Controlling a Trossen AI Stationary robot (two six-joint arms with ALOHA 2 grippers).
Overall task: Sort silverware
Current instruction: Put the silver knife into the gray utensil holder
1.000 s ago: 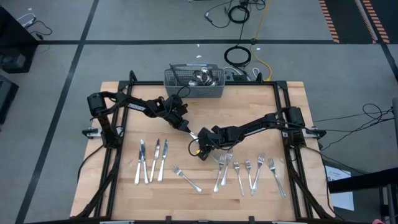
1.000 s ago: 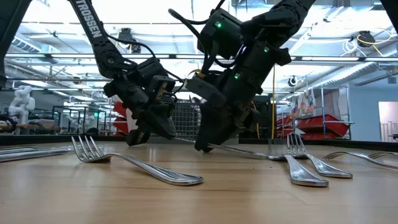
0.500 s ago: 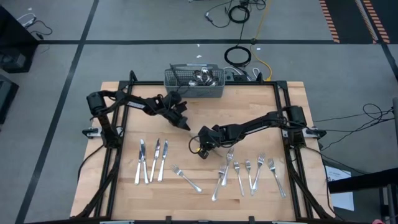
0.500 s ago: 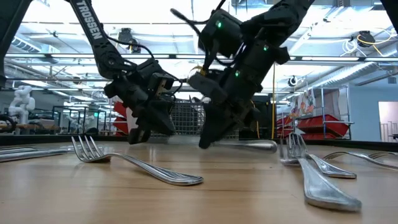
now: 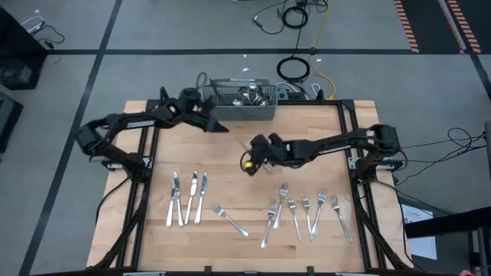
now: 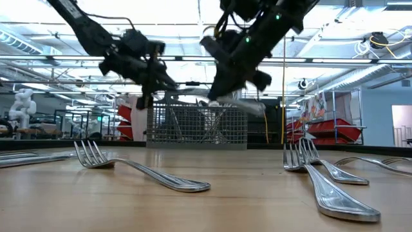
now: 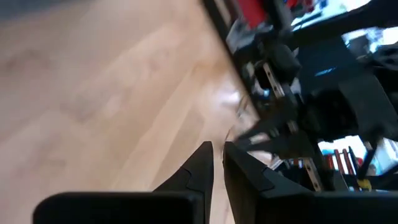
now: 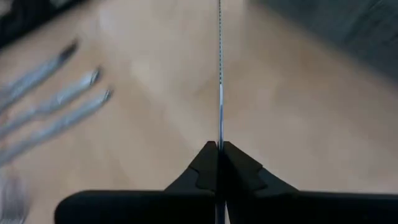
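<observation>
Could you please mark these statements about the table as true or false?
1. The right tool is shut on a slim piece of silverware. True.
2. Three knives lie side by side on the left arm's side of the table. True.
3. The wire basket sits among the forks. False: it stands at the table's far edge, apart from them.
4. The left tool carries a fork. False: nothing is between its fingers; it hangs near the basket.
5. All the forks lie in one tight group. False: a lone fork lies apart, between the knives and the others.
</observation>
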